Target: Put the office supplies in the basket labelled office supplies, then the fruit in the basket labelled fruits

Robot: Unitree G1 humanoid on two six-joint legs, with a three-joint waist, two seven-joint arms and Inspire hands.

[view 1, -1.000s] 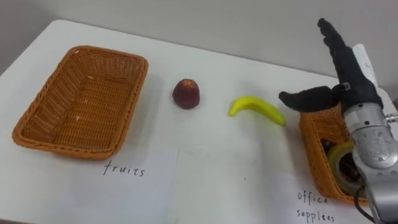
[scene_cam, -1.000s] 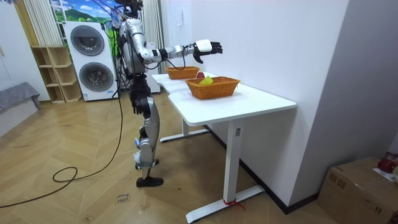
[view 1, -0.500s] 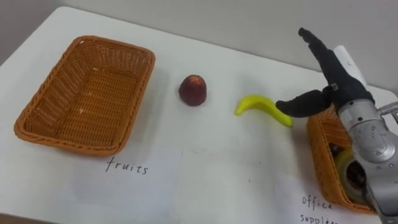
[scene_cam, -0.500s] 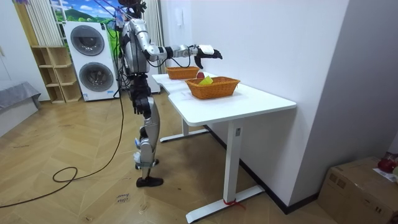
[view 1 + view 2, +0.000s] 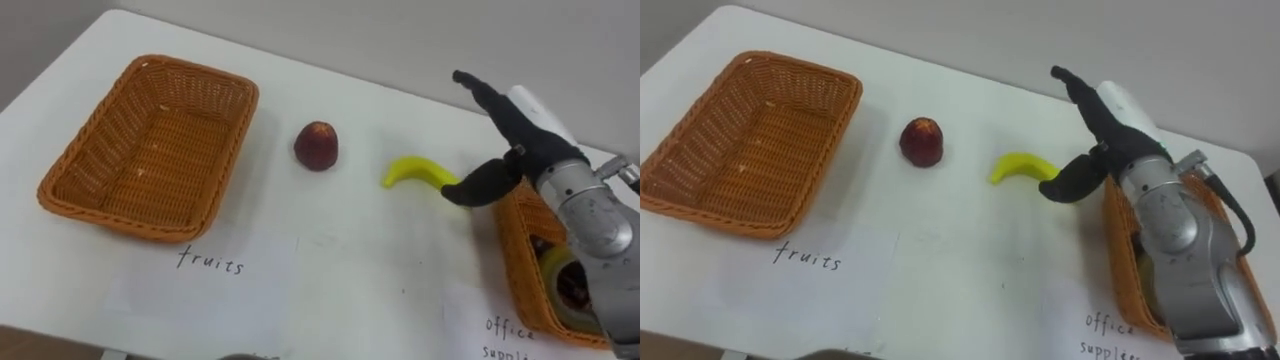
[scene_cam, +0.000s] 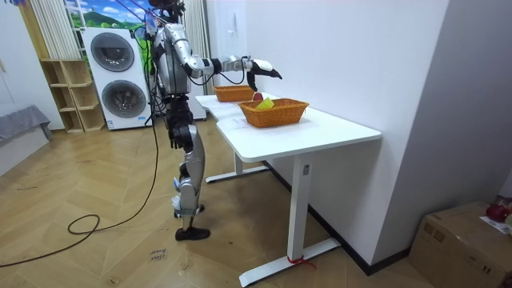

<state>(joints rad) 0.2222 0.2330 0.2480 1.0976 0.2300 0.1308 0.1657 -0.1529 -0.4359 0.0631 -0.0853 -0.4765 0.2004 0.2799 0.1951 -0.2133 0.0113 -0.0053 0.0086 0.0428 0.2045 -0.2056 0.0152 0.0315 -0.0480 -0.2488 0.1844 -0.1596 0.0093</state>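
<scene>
Right hand: position changed.
The right hand [image 5: 522, 138], a second ago raised with fingers upright above the far left corner of the office-supplies basket [image 5: 511, 246], has come lower and leaned away from the table's right edge toward the banana [image 5: 414, 172]. Its thumb now covers the banana's right end.

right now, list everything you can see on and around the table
table: one, white, before the robot
left basket: one, orange wicker, empty, table's left
right basket: one, orange wicker, table's right
red fruit: one, dark red, mid-table
banana: one, yellow, right of the red fruit
tape roll: one, yellowish, in the right basket
washing machines: two, white, stacked behind the robot
cardboard box: one, brown, floor
right hand: black, open, over the banana's right end
</scene>
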